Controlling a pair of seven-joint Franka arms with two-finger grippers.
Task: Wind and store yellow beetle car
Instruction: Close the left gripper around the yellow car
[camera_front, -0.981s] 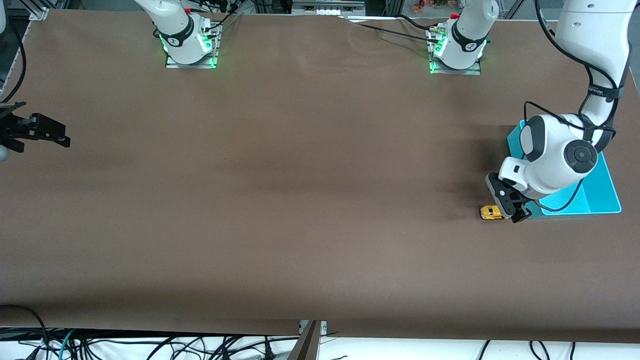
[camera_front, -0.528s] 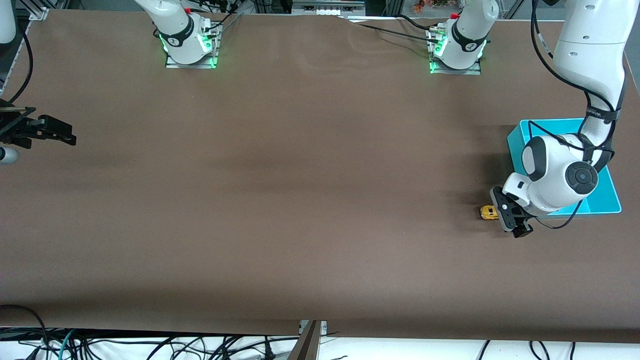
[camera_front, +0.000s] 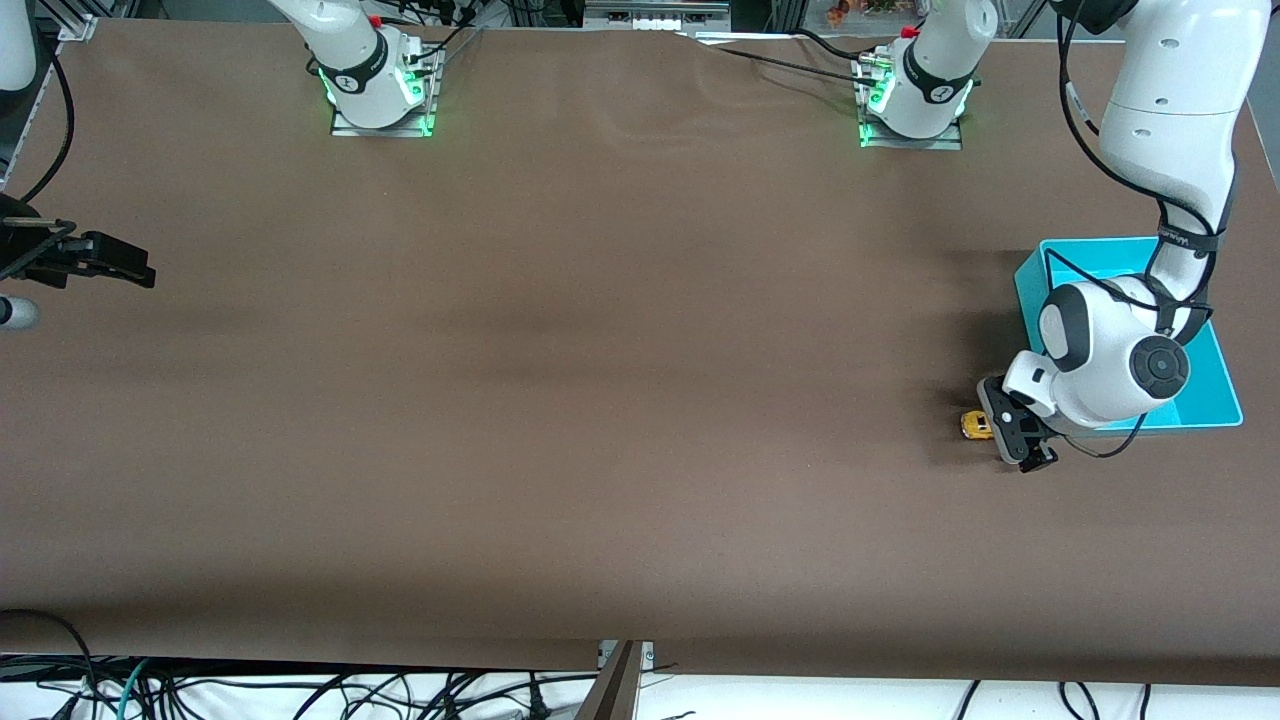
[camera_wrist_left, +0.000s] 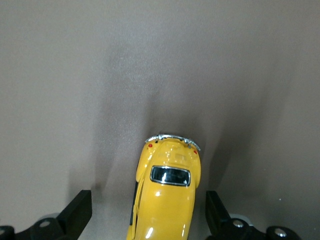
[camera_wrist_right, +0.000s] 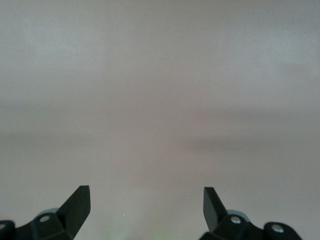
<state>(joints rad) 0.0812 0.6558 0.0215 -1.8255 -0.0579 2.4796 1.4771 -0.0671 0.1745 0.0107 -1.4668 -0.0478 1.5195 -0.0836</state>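
Robotics lab, my workplace. Long table (camera_front: 600, 400) under plain brown cover. My two arm bases (camera_front: 378, 90) (camera_front: 912, 100) bolted on metal plates along its edge, green status lights glowing. Loose black cables (camera_front: 300, 690) heaped on floor below table edge nearer front camera, more cabling trailing over table between bases. Aluminium framing (camera_front: 70, 20) at table corner, right arm's end. Only props: cyan bin (camera_front: 1215, 385), tiny yellow beetle car (camera_front: 976, 425). No household furnishing visible.
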